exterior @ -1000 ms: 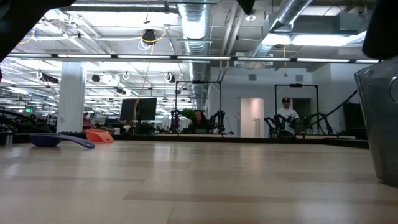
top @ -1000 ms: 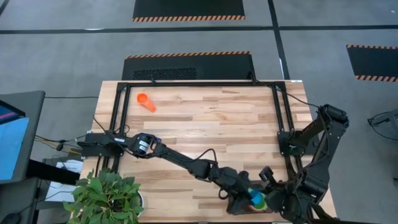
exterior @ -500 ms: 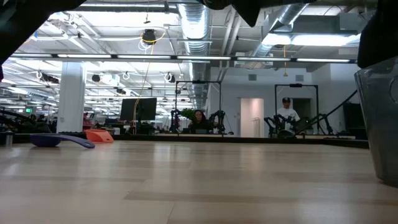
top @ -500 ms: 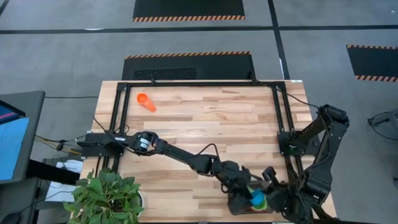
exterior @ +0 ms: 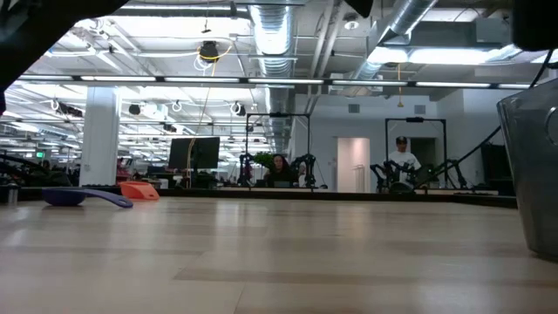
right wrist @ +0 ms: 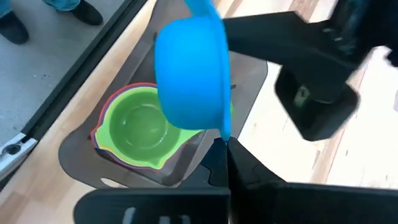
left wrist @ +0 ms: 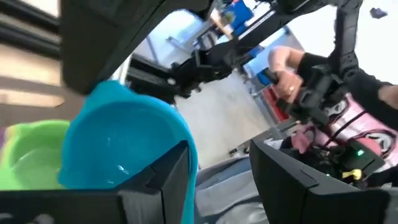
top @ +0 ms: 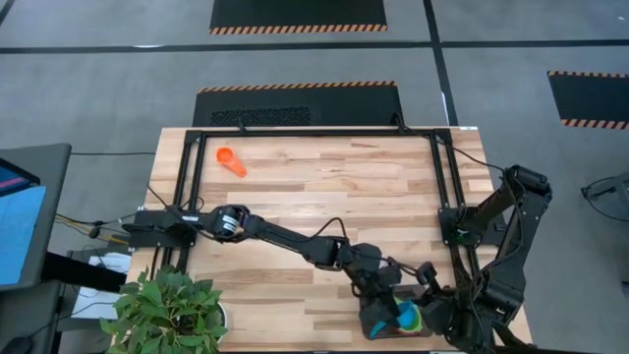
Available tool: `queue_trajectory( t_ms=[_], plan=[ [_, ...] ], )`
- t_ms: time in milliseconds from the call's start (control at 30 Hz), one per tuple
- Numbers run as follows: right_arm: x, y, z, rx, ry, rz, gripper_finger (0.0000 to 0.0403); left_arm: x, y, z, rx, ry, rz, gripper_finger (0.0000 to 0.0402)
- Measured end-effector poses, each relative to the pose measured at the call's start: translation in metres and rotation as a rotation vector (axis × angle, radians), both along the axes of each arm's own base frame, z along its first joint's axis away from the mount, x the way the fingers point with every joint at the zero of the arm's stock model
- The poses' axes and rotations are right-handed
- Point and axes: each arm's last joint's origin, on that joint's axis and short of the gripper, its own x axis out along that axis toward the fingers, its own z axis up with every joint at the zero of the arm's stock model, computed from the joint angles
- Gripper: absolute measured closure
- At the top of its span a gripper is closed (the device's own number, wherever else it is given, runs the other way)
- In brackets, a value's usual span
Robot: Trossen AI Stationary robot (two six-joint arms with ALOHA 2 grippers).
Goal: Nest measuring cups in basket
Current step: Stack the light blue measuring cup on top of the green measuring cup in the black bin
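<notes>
Left hand (top: pixel 383 305) open over basket (right wrist: pixel 81 167), arm outstretched; right hand (right wrist: pixel 222 158) closed, pinching blue cup (right wrist: pixel 189 68)

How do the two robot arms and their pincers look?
Both arms, the left arm and the right arm, are black, built of jointed segments. A thin black cable loops along the left one. The left pincer has flat, blocky dark fingers.

We see a grey floor (top: pixel 118 88) marked with black mats (top: pixel 298 14) edged in orange stripes around the wooden bench (top: pixel 324 187). A potted plant (top: pixel 167 310) sits at the bench's near left corner. Beyond it, ceiling ducts (exterior: pixel 270 35) and strip lights (exterior: pixel 261 83) hang over a white door (exterior: pixel 352 164).
</notes>
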Motion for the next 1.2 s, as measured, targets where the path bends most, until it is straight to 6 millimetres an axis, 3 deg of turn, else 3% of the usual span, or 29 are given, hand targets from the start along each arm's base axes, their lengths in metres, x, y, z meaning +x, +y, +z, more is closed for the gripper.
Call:
queue_trajectory(
  t_ms=[300,633,900,1200],
  plan=[
    [0.0,0.0,0.0,0.001,0.001,-0.002,0.0403,0.0,0.02,-0.016,0.12,0.131,0.033,0.0245],
    [0.0,0.0,-0.001,-0.001,0.004,-0.001,0.0403,0.005,0.042,-0.015,0.089,0.146,0.014,0.0246],
    [-0.001,0.014,-0.022,-0.09,0.044,0.023,0.0403,0.006,0.054,-0.015,0.056,0.162,-0.025,0.0246],
    [-0.011,0.024,-0.042,-0.171,0.039,-0.061,0.0403,0.006,0.054,-0.015,0.037,0.176,-0.044,0.0246]
  ],
)
